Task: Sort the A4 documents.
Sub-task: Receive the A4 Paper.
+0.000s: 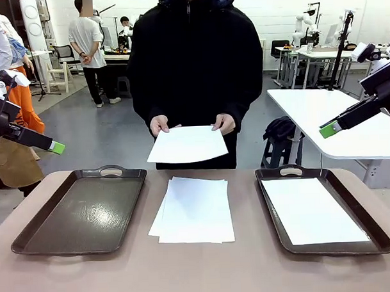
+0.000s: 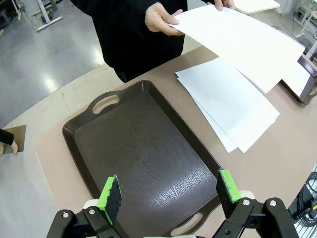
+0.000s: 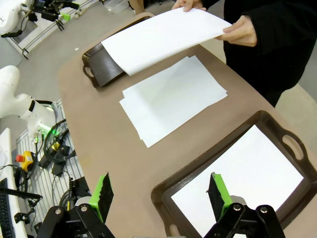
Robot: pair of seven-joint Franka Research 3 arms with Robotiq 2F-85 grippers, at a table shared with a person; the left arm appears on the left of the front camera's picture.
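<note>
Paper lies in 3 places. A loose stack of A4 documents (image 1: pixel 194 210) sits on the desk (image 1: pixel 199 277) between 2 dark handled trays, its sheets fanned slightly out of line. A single sheet (image 1: pixel 312 210) lies flat inside the right tray (image 1: pixel 381 239), with a band of tray bottom showing around it. The left tray (image 1: pixel 82 211) shows its bare, glossy bottom.

The person at the far side has a held sheet (image 1: pixel 187 144) raised above the far end of the stack, a hand (image 1: pixel 159 125) at each rear corner. It is clear of the paper below.

The left gripper (image 2: pixel 169 188) hangs over the near end of the left tray, fingers spread wide and grasping nothing. The right gripper (image 3: pixel 161 192) hangs over the near corner of the right tray, fingers likewise released with nothing between them. In the front view both grippers are up at the sides, well apart from every sheet.
</note>
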